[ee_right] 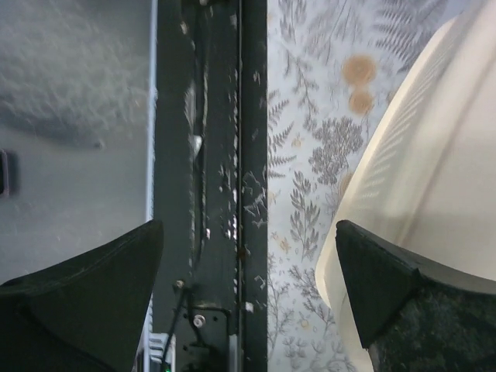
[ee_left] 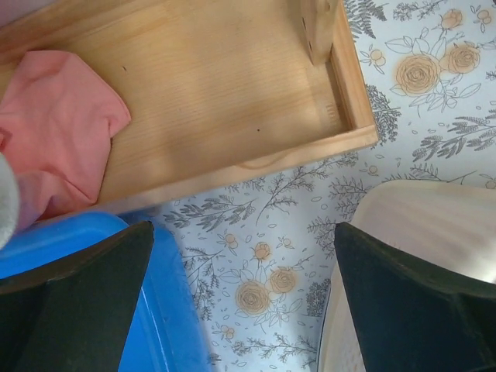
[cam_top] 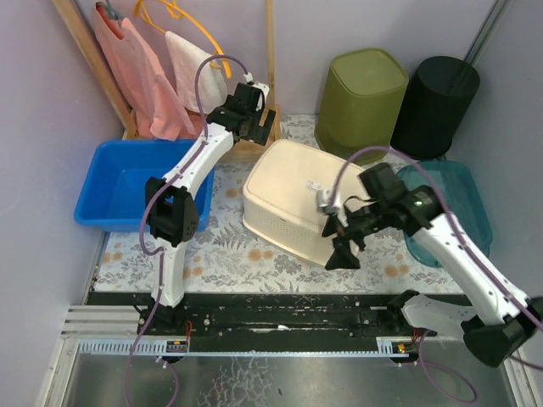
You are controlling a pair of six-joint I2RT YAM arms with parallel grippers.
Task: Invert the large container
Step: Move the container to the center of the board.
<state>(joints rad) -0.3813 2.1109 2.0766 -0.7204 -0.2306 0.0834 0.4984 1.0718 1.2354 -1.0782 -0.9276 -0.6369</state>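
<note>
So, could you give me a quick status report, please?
Left gripper open, empty, over far corner. Right gripper open, empty, near corner. Large container appears bottom-up. Blue bin close alongside.

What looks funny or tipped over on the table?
The big cream container sits bottom up and crooked on the flowery table. The green bin and black bin behind it look bottom up too. Nothing looks spilled or broken.
</note>
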